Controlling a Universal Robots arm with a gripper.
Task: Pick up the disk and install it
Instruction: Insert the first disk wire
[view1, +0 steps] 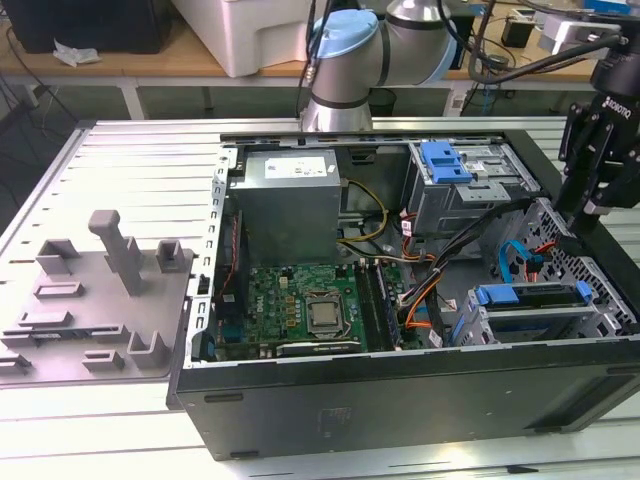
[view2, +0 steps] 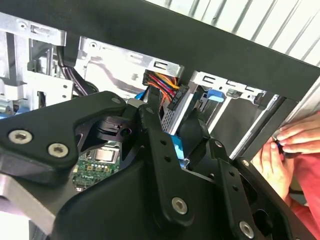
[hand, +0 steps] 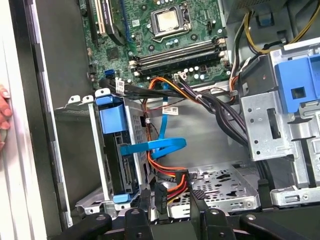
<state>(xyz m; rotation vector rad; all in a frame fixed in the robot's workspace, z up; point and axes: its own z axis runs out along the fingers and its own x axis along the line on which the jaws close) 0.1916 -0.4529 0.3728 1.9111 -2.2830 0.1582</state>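
The disk (view1: 531, 297), silver in its blue carrier, sits slotted in the metal drive cage (view1: 470, 325) at the exterior view's right front corner of the open computer case. The first wrist view shows the disk (hand: 113, 131) edge-on in that cage (hand: 96, 165), with a light blue flat cable (hand: 152, 147) running to it. My black gripper (view1: 586, 208) hangs above the case's right wall, beside and higher than the cage. The gripper (hand: 171, 201) is open, with a black connector on orange and red wires seen beyond its gap. The second wrist view also shows the gripper (view2: 172, 125) open and holding nothing.
A motherboard (view1: 300, 305), a grey power supply (view1: 290, 200) and a second metal bay with a blue tab (view1: 445, 160) fill the case. Cable bundles (hand: 200, 97) cross the middle. A person's hands are beside the case. A grey fixture plate (view1: 95, 300) lies at the exterior view's left.
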